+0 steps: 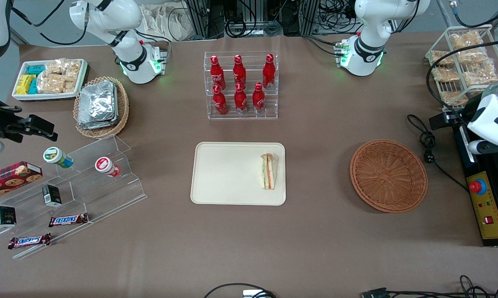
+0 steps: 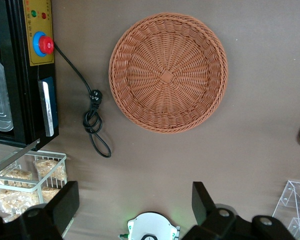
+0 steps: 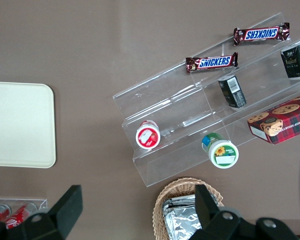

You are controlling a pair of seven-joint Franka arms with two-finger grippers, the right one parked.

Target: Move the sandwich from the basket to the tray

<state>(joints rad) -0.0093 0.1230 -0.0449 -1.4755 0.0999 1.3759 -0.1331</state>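
Left arm (image 1: 491, 114): glossy white rounded shells, black joint rings, black cable. White base (image 1: 362, 56) with green status lights. Gripper (image 2: 135, 207) has black angular fingers (image 2: 65, 205), spread apart, hovering above brown table.

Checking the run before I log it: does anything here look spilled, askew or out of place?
Nothing stands out. The sandwich lies intact on the tray, near the edge toward the empty basket. The end effector hangs open above the table beside the basket, holding nothing.
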